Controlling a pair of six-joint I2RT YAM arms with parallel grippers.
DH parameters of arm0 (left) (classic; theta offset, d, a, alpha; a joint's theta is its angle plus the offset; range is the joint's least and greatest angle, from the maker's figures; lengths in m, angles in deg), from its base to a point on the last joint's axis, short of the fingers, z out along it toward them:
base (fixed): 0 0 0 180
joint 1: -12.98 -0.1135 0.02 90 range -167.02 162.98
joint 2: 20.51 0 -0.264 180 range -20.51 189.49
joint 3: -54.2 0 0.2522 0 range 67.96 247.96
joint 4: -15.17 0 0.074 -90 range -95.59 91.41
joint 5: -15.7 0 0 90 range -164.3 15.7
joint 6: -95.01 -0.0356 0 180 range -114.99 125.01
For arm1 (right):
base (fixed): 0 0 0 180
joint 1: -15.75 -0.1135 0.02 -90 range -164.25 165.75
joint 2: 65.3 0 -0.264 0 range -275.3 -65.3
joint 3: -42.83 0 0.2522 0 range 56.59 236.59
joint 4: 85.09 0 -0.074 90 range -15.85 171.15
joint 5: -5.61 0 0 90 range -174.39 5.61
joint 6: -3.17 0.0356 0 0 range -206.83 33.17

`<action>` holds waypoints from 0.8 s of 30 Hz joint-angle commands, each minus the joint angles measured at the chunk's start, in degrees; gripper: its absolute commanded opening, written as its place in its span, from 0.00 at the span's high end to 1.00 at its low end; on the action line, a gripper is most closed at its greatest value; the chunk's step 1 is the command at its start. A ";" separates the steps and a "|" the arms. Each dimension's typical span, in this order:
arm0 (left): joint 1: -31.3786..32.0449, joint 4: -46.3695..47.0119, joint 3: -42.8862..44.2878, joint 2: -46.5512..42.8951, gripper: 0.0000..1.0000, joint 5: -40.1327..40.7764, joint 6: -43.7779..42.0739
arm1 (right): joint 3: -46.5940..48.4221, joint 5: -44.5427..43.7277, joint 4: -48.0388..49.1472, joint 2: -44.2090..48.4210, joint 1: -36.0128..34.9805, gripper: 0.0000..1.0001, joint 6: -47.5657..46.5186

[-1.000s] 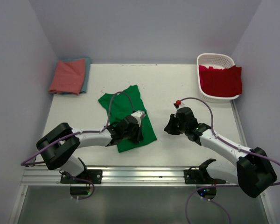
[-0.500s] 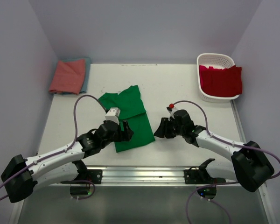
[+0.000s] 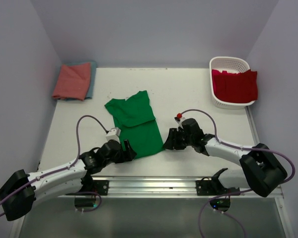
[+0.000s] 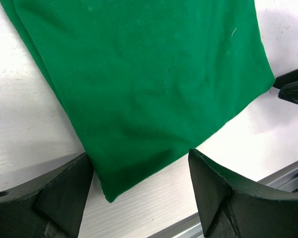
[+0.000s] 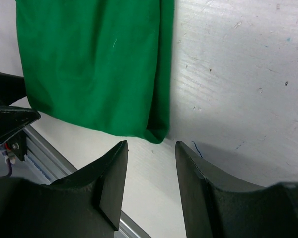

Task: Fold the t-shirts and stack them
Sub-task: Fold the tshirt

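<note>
Pincers apart, the left gripper [image 4: 139,171] straddles the near left corner of the bright green short-sleeved cloth t-shirt [image 3: 135,124]. The right gripper [image 5: 151,148], jaws also spread and empty, waits just beside its near right corner. Light, limp and soft, the shirt would likely sag if lifted; those two corners, pinched through every layer, look the best hold. It lies part-folded, a smooth slanted panel by the desk [image 3: 198,94] near edge. A salmon-pink folded t-shirt [image 3: 71,81] occupies the far left corner. Far right, a bright red t-shirt [image 3: 236,85] drapes a white plastic lattice basket [image 3: 228,63].

no legible text, label, brand, number or sign anywhere, plain green t-shirt [image 4: 139,89] just ahead of the fingers [image 4: 228,198] unmarked
</note>
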 commanded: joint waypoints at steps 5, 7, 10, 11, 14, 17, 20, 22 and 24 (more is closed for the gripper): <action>0.00 0.39 -4.85 0.55 0.20 -2.76 2.59 | -2.83 -0.11 7.46 -4.47 -0.64 0.54 1.36; 0.00 1.10 -5.21 1.34 0.20 -3.29 2.77 | -3.09 -0.03 9.57 -6.33 -0.64 0.55 1.37; 0.00 1.80 -5.30 2.75 0.21 -3.73 2.60 | -3.10 -0.11 12.65 -10.28 -0.81 0.56 1.54; 0.00 1.80 -5.21 3.02 0.21 -3.73 2.59 | -2.92 -0.38 13.35 -12.12 -0.72 0.58 1.54; 0.00 2.15 -5.30 2.76 0.37 -3.73 2.07 | -2.30 -0.38 15.55 -14.50 -0.72 0.84 1.81; 0.00 2.86 -5.56 2.49 0.81 -4.25 1.02 | -2.04 0.32 15.73 -15.04 -0.90 1.00 2.16; 0.00 3.03 -5.03 2.49 1.00 -4.60 -0.21 | -2.57 -1.52 11.44 -10.66 -2.04 1.00 1.28; 0.00 4.26 -4.51 2.58 1.00 -5.39 -1.01 | -3.71 -3.45 6.61 -3.90 -2.92 1.00 1.10; 0.00 5.49 -4.16 3.19 1.00 -7.67 -2.76 | -4.15 -5.03 0.31 1.54 -4.32 1.00 1.10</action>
